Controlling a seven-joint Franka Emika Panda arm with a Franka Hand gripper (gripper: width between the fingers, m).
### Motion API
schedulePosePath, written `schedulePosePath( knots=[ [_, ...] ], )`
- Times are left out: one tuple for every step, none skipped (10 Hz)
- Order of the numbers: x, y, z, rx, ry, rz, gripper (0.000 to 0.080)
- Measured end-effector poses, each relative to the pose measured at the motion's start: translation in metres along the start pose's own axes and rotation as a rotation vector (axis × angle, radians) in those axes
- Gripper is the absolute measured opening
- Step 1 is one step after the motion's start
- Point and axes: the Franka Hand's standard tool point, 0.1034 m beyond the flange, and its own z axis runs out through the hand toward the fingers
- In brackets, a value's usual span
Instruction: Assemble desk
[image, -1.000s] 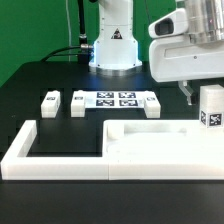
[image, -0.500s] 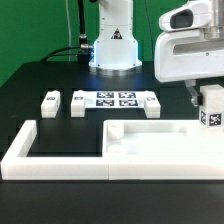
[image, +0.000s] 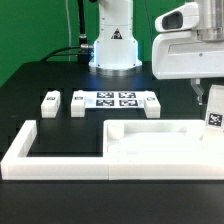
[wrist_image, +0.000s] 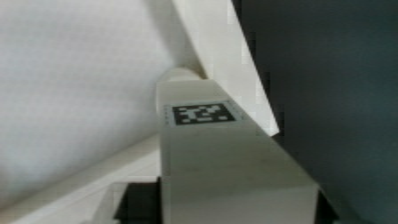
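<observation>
1. Exterior view, far left: the long white border frame (image: 25, 140) lies on the black table (image: 30, 60). Its front bar runs along the near edge, probably as a stop to brace parts against.
2. Behind it, the left leg (image: 50, 101) and the second leg (image: 79, 102) lie near each other but apart, likely spares waiting their turn within the arm's reach.
3. In the middle, the marker board (image: 113, 99) lies flat, and the third leg (image: 151, 104) rests just beside its right end.
4. Nearer the camera, the tabletop (image: 150, 140) lies rim up against the frame's front bar. I judge it is tucked there so it cannot slide while legs go in.
5. At the far right, the gripper (image: 208, 98) hangs over the tabletop's far right corner, fingers pointing down around the tagged leg (image: 213, 112), which leans slightly.
6. Wrist view: the tagged leg (wrist_image: 214, 150) fills the frame, tag facing the camera, with the tabletop (wrist_image: 71, 80) pale beside it.
7. The jaws stand at a middling width about this leg. Whether the pads press on it, or whether the leg's foot sits on the corner, I cannot tell.
</observation>
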Motion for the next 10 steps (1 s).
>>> schedulePosePath(
  knots=[
    [0.0018,0.0024,0.0006,0.022,-0.004,0.176,0.0309],
    [0.0036,0.0074,0.0009,0.064,-0.015,0.413,0.0309],
    [0.0011,0.0079,0.0011,0.090,-0.041,0.594,0.0309],
    [0.0005,0.0076,0.0012,0.110,-0.074,0.714,0.0310],
    [0.0013,0.0095,0.0015,0.138,-0.098,0.808,0.0310],
    [-0.0006,0.0074,0.0017,0.139,-0.114,0.915,0.0310],
    [-0.0053,0.0021,0.0023,0.137,-0.117,0.926,0.0399],
    [-0.0046,0.0032,0.0026,0.139,-0.113,0.873,0.0399],
    [-0.0046,0.0041,0.0027,0.134,-0.108,0.837,0.0534],
    [-0.0057,0.0048,0.0028,0.109,-0.082,0.632,0.0631]
  ],
)
